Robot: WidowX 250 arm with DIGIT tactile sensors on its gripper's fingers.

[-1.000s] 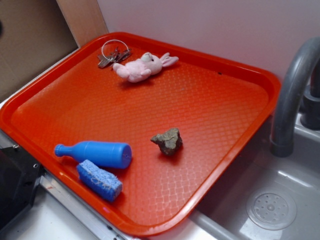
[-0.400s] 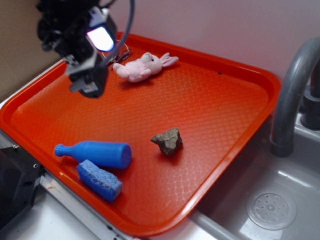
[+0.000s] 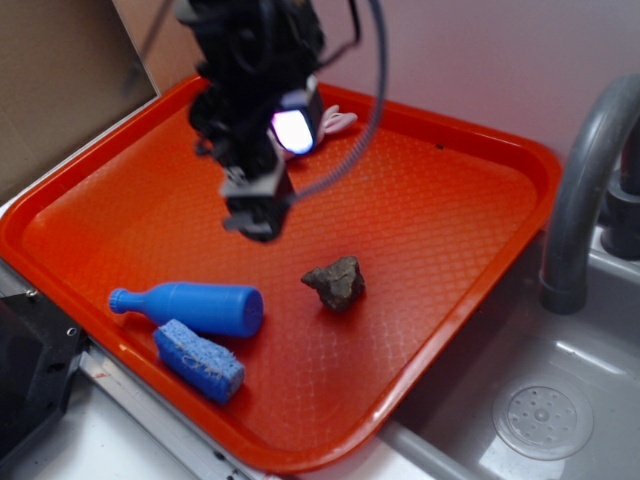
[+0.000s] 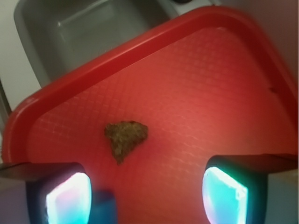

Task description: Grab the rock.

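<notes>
The fingers [image 4: 70, 196] are spread wide and empty, hanging above the rock [image 3: 335, 283] at frame centre on the red tray [image 3: 440, 200], which also holds a blue bottle [image 3: 190, 306] and blue sponge [image 3: 199, 360] at lower left. Since the previous frame the fingers have moved from the upper left toward the centre; the rock has not shifted.

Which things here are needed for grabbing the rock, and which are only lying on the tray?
Needed: rough grey-brown rock; black gripper, open.
Lying about: blue plastic bottle; blue sponge block; pink plush bunny, mostly hidden; orange tray.
</notes>
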